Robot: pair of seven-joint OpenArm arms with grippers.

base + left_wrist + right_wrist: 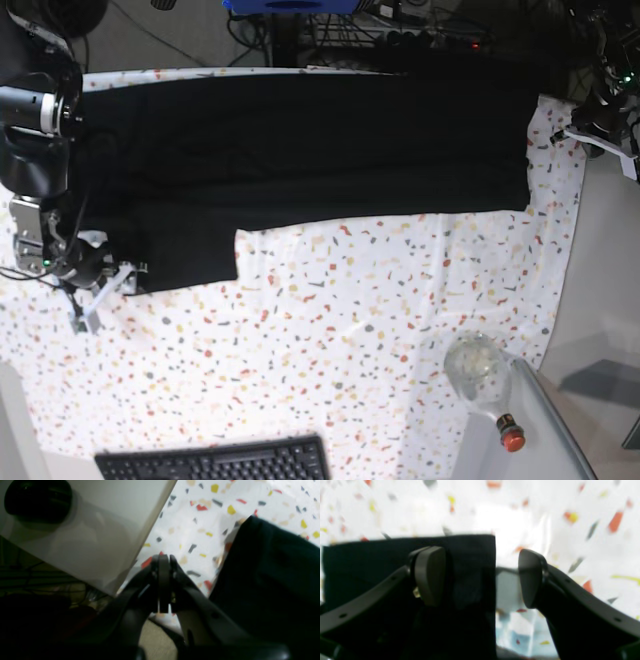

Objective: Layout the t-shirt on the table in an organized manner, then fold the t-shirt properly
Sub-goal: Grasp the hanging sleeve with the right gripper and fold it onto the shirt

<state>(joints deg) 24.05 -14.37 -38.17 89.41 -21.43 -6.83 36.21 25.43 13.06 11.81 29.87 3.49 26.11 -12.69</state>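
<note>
Black fabric formed the t-shirt (330, 130), which lay across the upper half of the base view on a white, speckled surface (340, 320). One folded-over end extended toward the upper right of that frame; a sleeve-like flap projected downward at left. The left tool (163, 560), centred in the left wrist view, was pressed together over the speckled cloth, apart from the garment, whose edge occupied the right side of that frame. The right tool (482, 577) was spread, one fingertip over the dark cloth and the other over the speckled covering, with the fabric's straight edge between them. In the base view, a black keyboard (215, 462) lay at the bottom, and a transparent object with a red tip (480, 375) lay at lower right.
</note>
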